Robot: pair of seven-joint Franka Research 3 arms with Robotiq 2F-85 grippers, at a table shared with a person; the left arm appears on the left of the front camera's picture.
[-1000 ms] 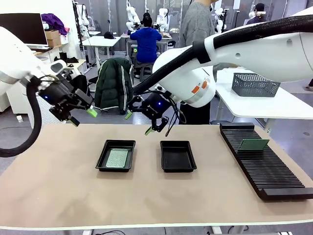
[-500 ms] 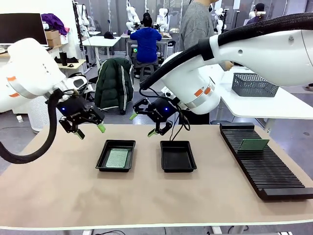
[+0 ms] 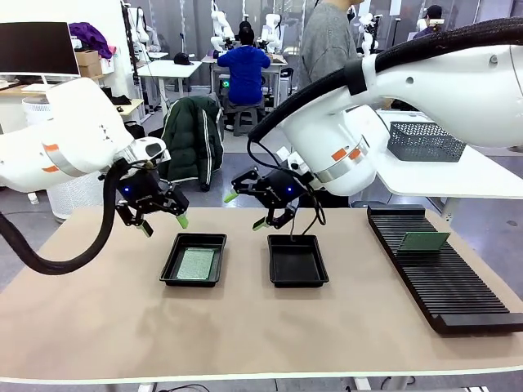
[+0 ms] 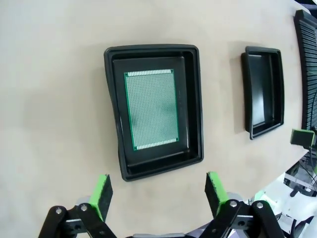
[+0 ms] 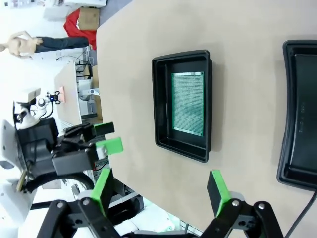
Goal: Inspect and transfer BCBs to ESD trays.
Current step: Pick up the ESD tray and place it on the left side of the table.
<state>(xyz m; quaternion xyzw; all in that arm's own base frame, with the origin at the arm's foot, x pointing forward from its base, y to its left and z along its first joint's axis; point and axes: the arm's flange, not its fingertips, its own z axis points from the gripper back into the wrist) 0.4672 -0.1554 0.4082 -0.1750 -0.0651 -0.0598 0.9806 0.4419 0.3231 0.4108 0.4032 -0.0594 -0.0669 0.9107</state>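
BCB standing in rack, long edge 9-to-3, lies at 3 o'clock from the nearer right gripper; its jaws and the left gripper are spread, empty.

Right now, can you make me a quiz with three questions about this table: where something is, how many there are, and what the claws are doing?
1. Where does the flat green board lie?
A. on the floor
B. in the left tray
C. on a chair

2. How many black trays sit on the table?
A. one
B. five
C. two

3. What are the left claw and the right claw doing?
A. both are open and hold nothing
B. both are gripping boards
C. one is shut on a tray

Answers:
1 B: the board lies flat on that tray's floor.
2 C: the left tray and the right tray stand side by side.
3 A: both hang above the table, their jaws wide apart with nothing between them.
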